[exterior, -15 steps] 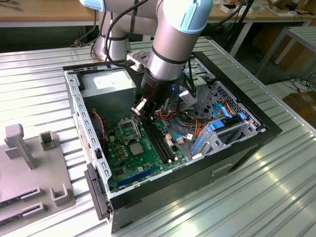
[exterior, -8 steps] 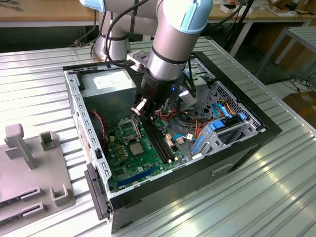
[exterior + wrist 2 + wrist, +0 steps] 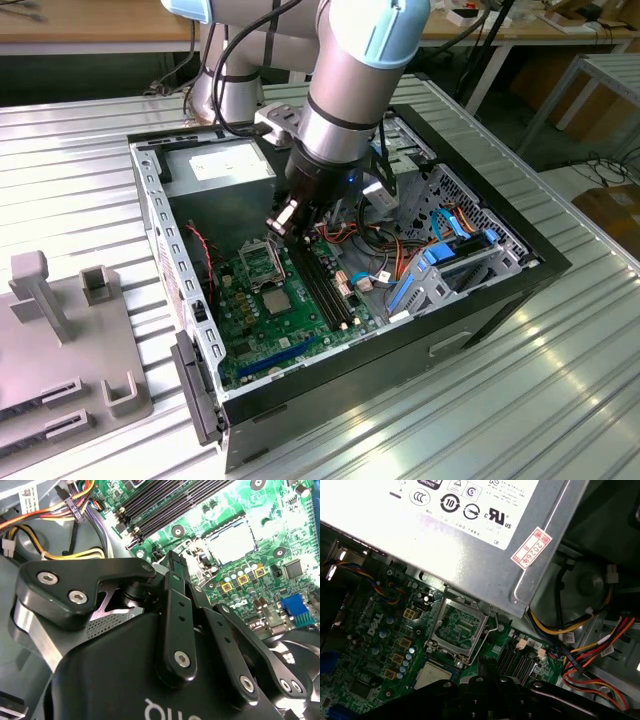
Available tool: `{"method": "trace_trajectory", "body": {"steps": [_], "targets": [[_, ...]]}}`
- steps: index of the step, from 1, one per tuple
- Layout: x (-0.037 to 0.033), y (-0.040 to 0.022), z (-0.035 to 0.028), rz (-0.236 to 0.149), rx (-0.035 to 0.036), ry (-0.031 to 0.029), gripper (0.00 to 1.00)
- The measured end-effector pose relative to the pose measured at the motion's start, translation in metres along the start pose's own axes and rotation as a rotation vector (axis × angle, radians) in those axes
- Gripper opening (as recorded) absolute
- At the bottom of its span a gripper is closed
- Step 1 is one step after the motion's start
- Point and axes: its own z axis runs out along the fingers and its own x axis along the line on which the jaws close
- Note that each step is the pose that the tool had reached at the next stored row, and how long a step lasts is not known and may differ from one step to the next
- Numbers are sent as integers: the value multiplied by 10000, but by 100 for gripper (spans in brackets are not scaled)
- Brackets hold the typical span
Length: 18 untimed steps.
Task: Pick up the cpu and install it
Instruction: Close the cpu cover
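Cpu, a small thin square plate of pale silvery-tan metal (image 3: pixel 230 541), lies flat in its seat on the green circuit board (image 3: pixel 280 522), near the fingers (image 3: pixel 173 580) but apart from them. The fingers look drawn together, with nothing visible between them, and they hover above the board without touching it. Beside the cpu, also close to the fingers, a hinged metal retaining frame with a wire lever (image 3: pixel 457 630) stands open. By that showing, the picking and setting down seem done, while the frame is not yet closed over the plate. Long black memory slots (image 3: pixel 175 505) run alongside the fingers, and a silver power supply box (image 3: pixel 470 550) sits beyond the frame, trailing coloured cables (image 3: pixel 590 655). The board sits inside an open black computer case (image 3: pixel 500 290) on a ribbed metal worktop (image 3: pixel 480 400), with grey plastic fixtures (image 3: pixel 60 330) well off to the side and wooden benches (image 3: pixel 90 20) behind.
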Motion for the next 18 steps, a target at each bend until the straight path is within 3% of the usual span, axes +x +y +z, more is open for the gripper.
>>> {"method": "trace_trajectory", "body": {"steps": [4, 9, 15, 18], "targets": [[-32, 42, 37, -101, -13, -2, 11], [-128, 106, 106, -142, -22, -5, 11], [-151, 134, 173, -155, -39, -13, 11], [-155, 138, 209, 71, -47, -27, 11]]}}
